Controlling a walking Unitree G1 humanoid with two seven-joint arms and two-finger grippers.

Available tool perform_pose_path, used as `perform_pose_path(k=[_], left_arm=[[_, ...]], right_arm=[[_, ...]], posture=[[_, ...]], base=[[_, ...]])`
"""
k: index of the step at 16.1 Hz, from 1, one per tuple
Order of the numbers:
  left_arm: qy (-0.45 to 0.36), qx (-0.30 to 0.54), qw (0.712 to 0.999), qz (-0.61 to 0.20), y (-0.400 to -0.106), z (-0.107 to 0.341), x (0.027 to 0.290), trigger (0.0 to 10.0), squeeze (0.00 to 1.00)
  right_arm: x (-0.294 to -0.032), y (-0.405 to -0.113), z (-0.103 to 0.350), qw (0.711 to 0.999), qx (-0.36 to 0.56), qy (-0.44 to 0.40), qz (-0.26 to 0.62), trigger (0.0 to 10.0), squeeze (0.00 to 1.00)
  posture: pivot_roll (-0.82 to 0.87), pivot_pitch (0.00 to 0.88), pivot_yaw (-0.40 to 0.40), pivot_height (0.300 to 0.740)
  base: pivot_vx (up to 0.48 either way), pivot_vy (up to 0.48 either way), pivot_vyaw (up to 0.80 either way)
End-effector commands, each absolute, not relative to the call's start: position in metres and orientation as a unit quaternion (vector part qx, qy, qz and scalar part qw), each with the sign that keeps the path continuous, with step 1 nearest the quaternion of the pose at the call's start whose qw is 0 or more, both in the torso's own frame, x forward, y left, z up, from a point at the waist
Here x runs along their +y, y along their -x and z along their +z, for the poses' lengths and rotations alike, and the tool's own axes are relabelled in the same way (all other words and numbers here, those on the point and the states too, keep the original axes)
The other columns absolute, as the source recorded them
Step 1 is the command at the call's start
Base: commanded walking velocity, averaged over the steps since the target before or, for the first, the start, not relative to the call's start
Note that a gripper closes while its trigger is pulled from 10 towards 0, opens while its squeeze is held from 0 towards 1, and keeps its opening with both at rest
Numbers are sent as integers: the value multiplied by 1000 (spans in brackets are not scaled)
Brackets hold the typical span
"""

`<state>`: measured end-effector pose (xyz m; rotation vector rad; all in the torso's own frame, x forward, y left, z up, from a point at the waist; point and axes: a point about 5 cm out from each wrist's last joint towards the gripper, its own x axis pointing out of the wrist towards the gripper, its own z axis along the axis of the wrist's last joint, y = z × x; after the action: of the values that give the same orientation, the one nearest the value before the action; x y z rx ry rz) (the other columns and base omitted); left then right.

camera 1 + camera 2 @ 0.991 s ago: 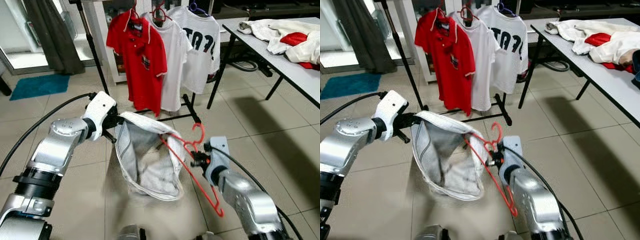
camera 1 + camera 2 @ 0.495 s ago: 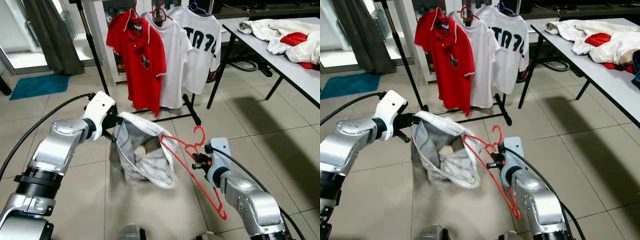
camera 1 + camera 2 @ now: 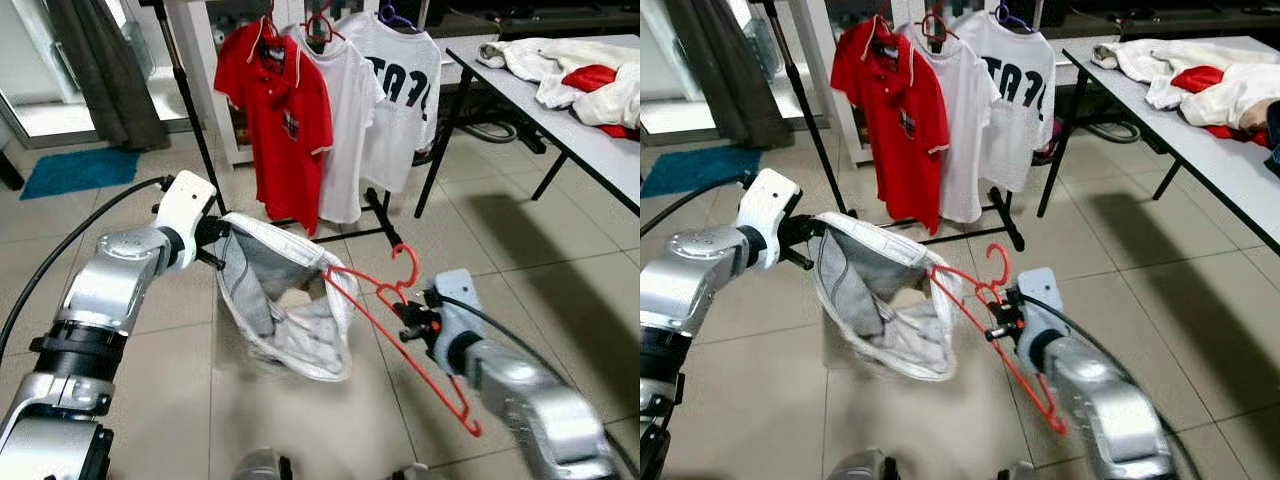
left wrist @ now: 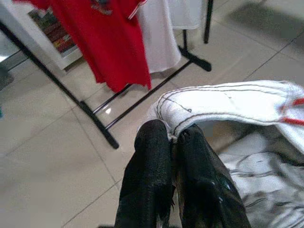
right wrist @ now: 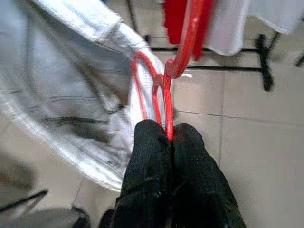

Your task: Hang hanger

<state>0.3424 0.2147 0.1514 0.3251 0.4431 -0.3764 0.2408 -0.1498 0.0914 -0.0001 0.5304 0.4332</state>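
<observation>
The right tool (image 5: 169, 137) pinches the red hanger (image 5: 167, 102) between its closed black fingers (image 5: 147, 161), with a white garment (image 5: 71, 95) draped beside it over the tiled floor (image 5: 247, 152).

The hanger (image 3: 400, 330) is bright red. The garment (image 3: 285, 300) on it is white with a grey inside and darker stitch lines along its hem. Both arms are silver; the left hand (image 4: 173, 137) and right hand (image 5: 169, 135) have black fingers. On the black rack (image 3: 385, 215) hang a red polo shirt (image 3: 285, 120) with white trim, a plain white shirt (image 3: 340, 130), and a white shirt (image 3: 405, 90) with dark print, possibly numerals. The floor (image 3: 520, 270) is beige tile; a teal mat (image 3: 75, 170) lies on it.
</observation>
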Motion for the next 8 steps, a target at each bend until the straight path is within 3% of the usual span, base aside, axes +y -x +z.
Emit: perform_pose_path(k=[1, 5, 8], left_arm=[[-166, 201, 950, -170, -348, 160, 217, 0, 0], [-167, 218, 949, -155, -352, 151, 216, 0, 0], [-164, 217, 950, -155, -356, 151, 213, 0, 0]], right_arm=[[-152, -237, 101, 939, 249, -5, 239, 10000, 0], [-158, -216, 117, 902, 251, 16, 350, 10000, 0], [-173, -220, 115, 912, 267, 26, 312, 10000, 0]], posture=[[22, 0, 48, 705], [13, 0, 53, 705], [13, 0, 52, 705]], base=[[0, 0, 0], [0, 0, 0], [0, 0, 0]])
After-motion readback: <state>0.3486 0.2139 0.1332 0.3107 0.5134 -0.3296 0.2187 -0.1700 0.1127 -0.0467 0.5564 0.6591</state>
